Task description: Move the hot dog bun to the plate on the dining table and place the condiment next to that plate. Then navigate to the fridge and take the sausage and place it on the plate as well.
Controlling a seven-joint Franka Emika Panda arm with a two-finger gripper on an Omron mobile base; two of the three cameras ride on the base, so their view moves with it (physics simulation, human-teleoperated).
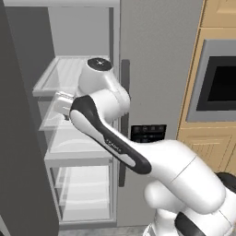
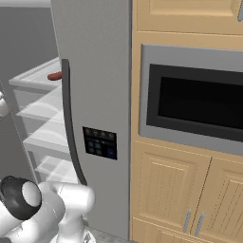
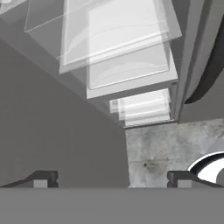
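The fridge [image 1: 156,55] stands in front of me with its left compartment open. A reddish sausage [image 2: 54,76] lies on the top shelf [image 1: 69,73]. My arm [image 1: 110,138] reaches up into the open compartment, its hand in front of the second shelf [image 1: 55,122]. My gripper [image 3: 111,180] points down past the glass shelves [image 3: 127,65] toward the floor [image 3: 166,148], open wide with nothing between its fingertips [image 3: 41,179]. The hot dog bun, the condiment, the plate and the dining table are out of view.
The open fridge door [image 1: 18,138] stands as a dark wall on the left. The closed right door carries a long dark handle [image 2: 71,123] and a control panel [image 2: 99,142]. A built-in oven [image 2: 194,99] in wooden cabinets [image 2: 171,190] is to the right.
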